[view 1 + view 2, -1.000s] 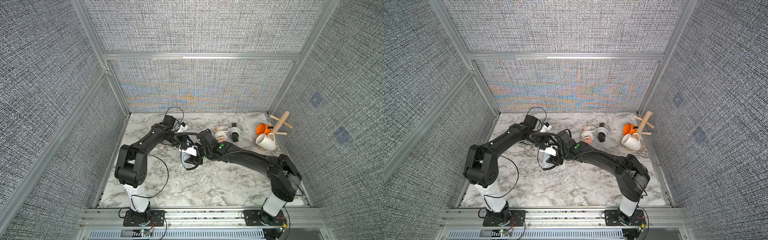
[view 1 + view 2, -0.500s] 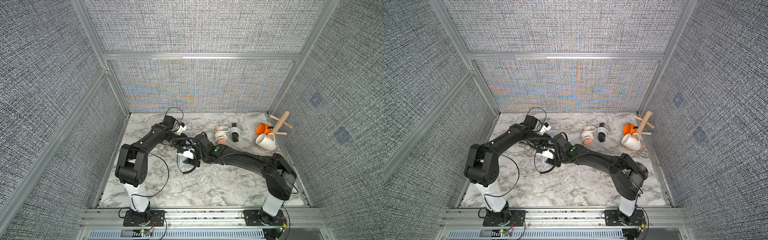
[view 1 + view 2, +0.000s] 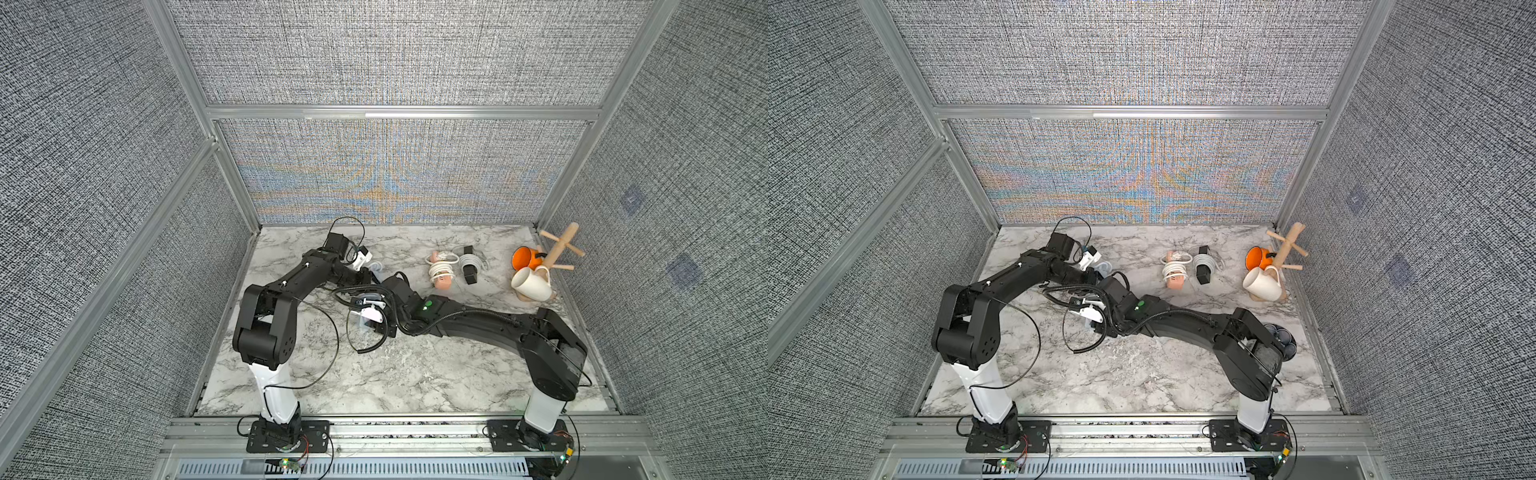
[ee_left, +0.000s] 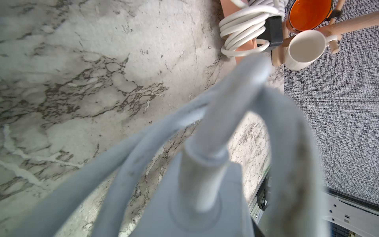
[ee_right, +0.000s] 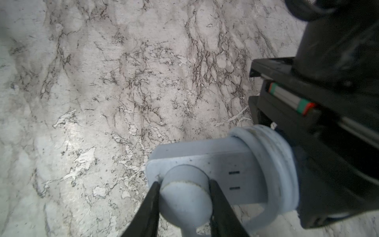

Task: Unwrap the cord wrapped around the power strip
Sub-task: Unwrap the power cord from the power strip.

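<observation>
Near the middle, the left tool (image 3: 369, 277) reaches low over the marbled white desk (image 3: 374, 374). Its fingers are hidden in every view, but the pale blue-grey power strip (image 5: 205, 156) runs straight into its black body, so it is judged to be clamped on the strip's cord-exit end. The strip spans the gap between the two tools. Several turns of the pale blue-grey cord (image 5: 274, 147) ring the strip close against the left tool, and looser loops rise directly in front of that tool's camera. The round pale plug (image 5: 184, 197) sits on the strip's face at the end farthest from the left tool.

The right tool (image 5: 184, 182) has, over the last second, moved down toward the strip and drawn its jaws together. Each black finger (image 5: 151, 205) now presses one side of the plug, clamping it. The cord's free end is thus secured while the strip is anchored, so unwinding can probably begin. No turn is off yet.

Well beyond the right tool, untouched, lie a pink strip wound in white cord (image 3: 441, 272) and a white coil with a black plug (image 3: 469, 266). An orange mug (image 3: 524, 257) and a white mug (image 3: 530, 283) are at a wooden peg stand (image 3: 557, 249).
</observation>
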